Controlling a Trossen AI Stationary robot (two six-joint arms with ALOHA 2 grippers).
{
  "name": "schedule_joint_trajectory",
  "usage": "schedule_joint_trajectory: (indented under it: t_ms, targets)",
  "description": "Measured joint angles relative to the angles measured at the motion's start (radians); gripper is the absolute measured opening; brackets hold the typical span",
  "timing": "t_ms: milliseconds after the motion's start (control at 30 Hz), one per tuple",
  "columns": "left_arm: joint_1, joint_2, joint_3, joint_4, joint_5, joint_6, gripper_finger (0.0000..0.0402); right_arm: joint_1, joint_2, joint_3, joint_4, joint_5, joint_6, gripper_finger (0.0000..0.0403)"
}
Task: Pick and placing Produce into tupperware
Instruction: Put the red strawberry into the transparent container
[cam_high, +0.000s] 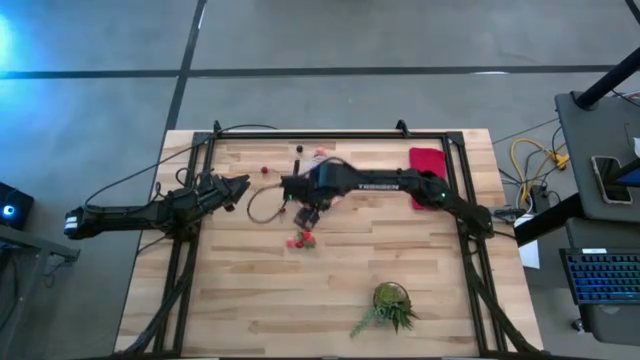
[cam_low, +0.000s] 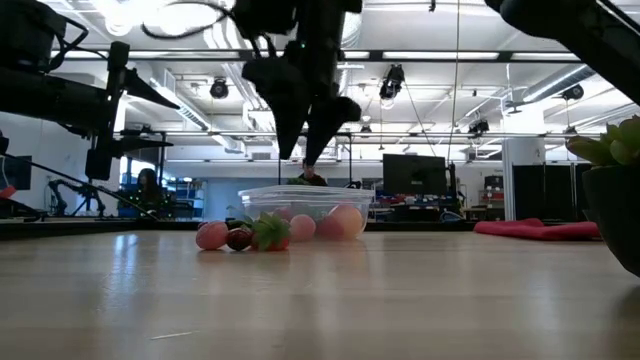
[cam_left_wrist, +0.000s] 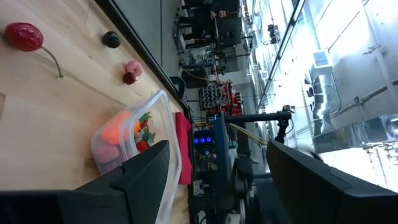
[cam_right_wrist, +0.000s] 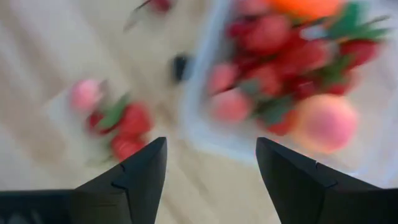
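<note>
Several produce (cam_low: 262, 233) pieces beside tupperware (cam_low: 305, 203), arm lettering unreadable

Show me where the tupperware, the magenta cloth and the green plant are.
tupperware (cam_left_wrist: 163, 106): left wrist view, on its clear rim.
magenta cloth (cam_high: 427, 163): high view, on its flat middle.
green plant (cam_high: 391, 301): high view, on its leafy head.

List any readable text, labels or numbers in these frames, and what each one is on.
"TROSSEN", roughly: pale lettering along the right arm in the high view, small, so the reading is not certain.
Nothing else legible: the screens and equipment in the room behind the table are too small or blurred.
No print shows on the clear container, the toy fruit, the pink cloth or the green plant.
</note>
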Motion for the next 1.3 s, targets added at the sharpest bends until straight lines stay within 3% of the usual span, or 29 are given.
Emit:
schedule_joint_trajectory:
  t_ms: [200,467,967,1300]
  targets:
    - [0.000,0.000,0.000,0.000,0.000,0.000,0.0255,0.088,0.001,-0.039,0.026,0.004,-0.124,0.0226]
    - [0.000,0.000,0.000,0.000,0.000,0.000,0.0255,0.111,0.002,-0.165,0.099,0.010,-0.256,0.0215]
    - [0.000,0.000,0.000,0.000,0.000,0.000,0.0255,0.157,0.000,-0.264,0.248,0.001,-0.274,0.0271]
    - [0.000,0.001,0.000,0.000,0.000,0.000,0.0255,0.157,0.040,-0.266,0.310,-0.017,-0.327,0.0274]
